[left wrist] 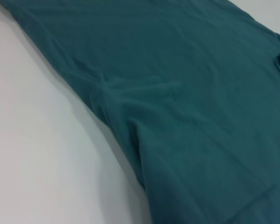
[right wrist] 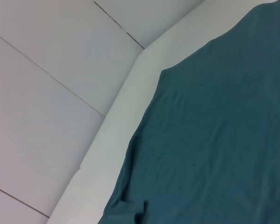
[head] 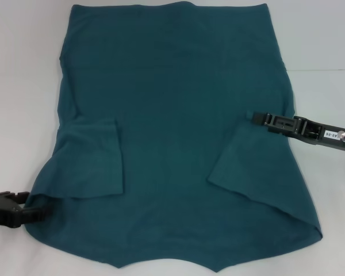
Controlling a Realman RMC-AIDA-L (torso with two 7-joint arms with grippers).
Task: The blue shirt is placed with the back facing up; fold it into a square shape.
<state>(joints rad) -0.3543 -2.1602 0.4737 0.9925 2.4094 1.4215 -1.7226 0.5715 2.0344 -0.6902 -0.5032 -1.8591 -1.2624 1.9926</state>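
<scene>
The large dark teal-blue soft-fabric shirt [head: 178, 144] lies flat on the white worktop [head: 17, 69], between both pincers. Right pincer [head: 254, 117] sits over its folded sleeve; left pincer [head: 23, 210] touches its edge. Grip state: cannot tell. Fabric is limp and light; grasp edges.

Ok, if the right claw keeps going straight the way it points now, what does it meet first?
The right claw points toward the robot's left, over the blue shirt. Ahead lies only flat shirt fabric; the way looks free, though its height above the cloth is unclear.
</scene>
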